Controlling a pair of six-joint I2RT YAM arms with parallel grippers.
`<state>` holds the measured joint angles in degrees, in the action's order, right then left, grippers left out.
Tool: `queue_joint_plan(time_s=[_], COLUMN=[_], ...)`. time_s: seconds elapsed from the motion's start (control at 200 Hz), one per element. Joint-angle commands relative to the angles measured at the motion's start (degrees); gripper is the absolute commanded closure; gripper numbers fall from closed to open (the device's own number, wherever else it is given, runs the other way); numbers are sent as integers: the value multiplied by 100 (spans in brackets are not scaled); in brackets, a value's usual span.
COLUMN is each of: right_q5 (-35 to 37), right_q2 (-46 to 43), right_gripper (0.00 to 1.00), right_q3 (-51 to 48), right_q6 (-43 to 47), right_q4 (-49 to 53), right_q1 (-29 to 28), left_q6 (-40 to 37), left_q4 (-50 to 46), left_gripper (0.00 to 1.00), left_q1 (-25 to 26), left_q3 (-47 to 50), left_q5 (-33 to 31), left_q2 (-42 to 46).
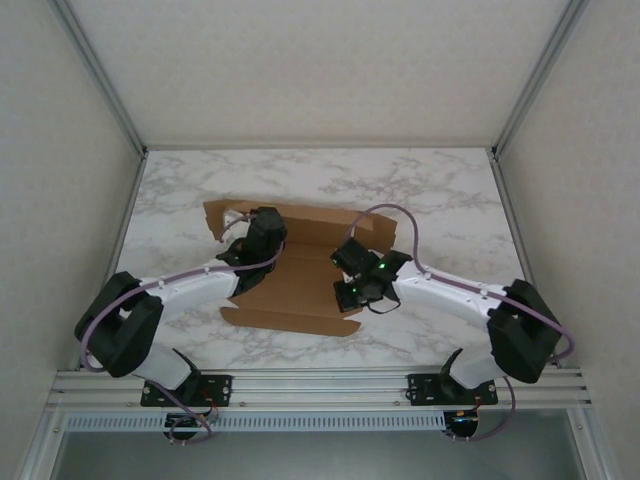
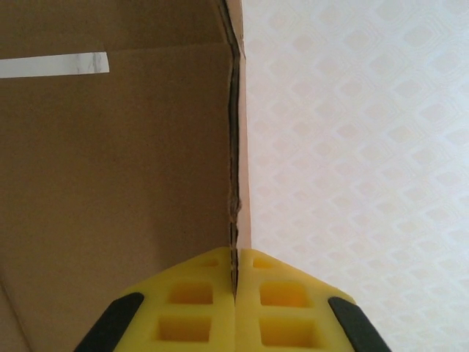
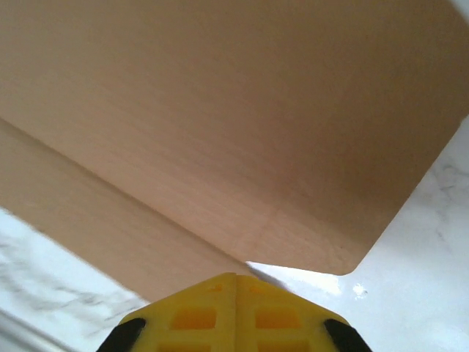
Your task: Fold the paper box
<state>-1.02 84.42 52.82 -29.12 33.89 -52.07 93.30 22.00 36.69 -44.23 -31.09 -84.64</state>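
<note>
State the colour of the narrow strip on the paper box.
White strip on the plain brown paper box; the left wrist view shows it best.

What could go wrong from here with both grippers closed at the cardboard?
The left gripper pinches a thin wall edge of the paper box; pulling could tear or buckle it. The right gripper is shut just at a flap's edge, so it may slip off, and the flap could spring back.
</note>
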Motion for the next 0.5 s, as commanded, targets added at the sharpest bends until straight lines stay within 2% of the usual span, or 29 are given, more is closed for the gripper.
queue_joint_plan(time_s=[0.0,0.29,0.491], right_q5=[338,763,1228], right_q2=[253,1089,1659], right_gripper=[100,100,100], right_q3=[-255,-474,-270], right_q6=[-269,-392,-361], right_q4=[-537,-794,-480], right_q1=[-64,-63,23], left_q6=[-155,148,276], left_q4=[348,314,-42], left_gripper=[100,100,100], left_q1=[77,93,102], left_q3=[287,730,619], left_q5=[-62,-336,-556], left_q2=[335,552,554])
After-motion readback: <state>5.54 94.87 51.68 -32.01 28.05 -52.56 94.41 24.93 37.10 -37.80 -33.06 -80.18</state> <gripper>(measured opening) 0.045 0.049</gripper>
